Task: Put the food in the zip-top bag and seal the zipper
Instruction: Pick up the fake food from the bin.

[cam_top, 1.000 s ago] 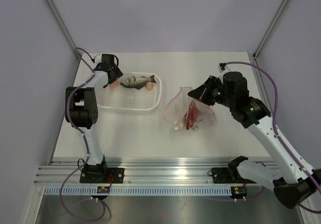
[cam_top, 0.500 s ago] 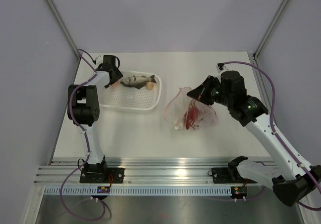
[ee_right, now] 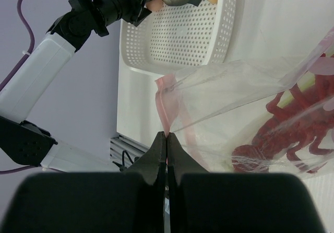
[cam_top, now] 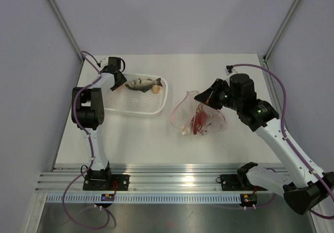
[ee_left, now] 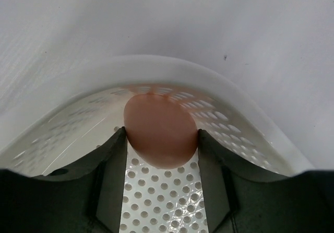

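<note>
Compared with a second ago, the left arm has swung its elbow a touch toward the white perforated plastic basket. The left gripper has drawn its fingers in from a wider spread. They now sit against both sides of a peach-coloured round toy piece that rests on the basket floor in the far left corner, under the curved rim. The right gripper has crept slightly to the left and is pressed together as before, pinching the pink-red zipper strip at one corner of the mouth of the clear crinkly zip-top bag. That corner is held up, while the rest of the bag slumps on the white table, near the basket's right end but apart from it. Inside the bag lies a red toy lobster, with a pale green strip beside it that is too blurred to name. A grey toy fish lies along the basket's far side, and a second peach piece touches its right end. Both the fish and the basket wall lie between the gripped piece and the bag. Purple cables trail along both arms, and an aluminium rail carries their bases at the near edge.
</note>
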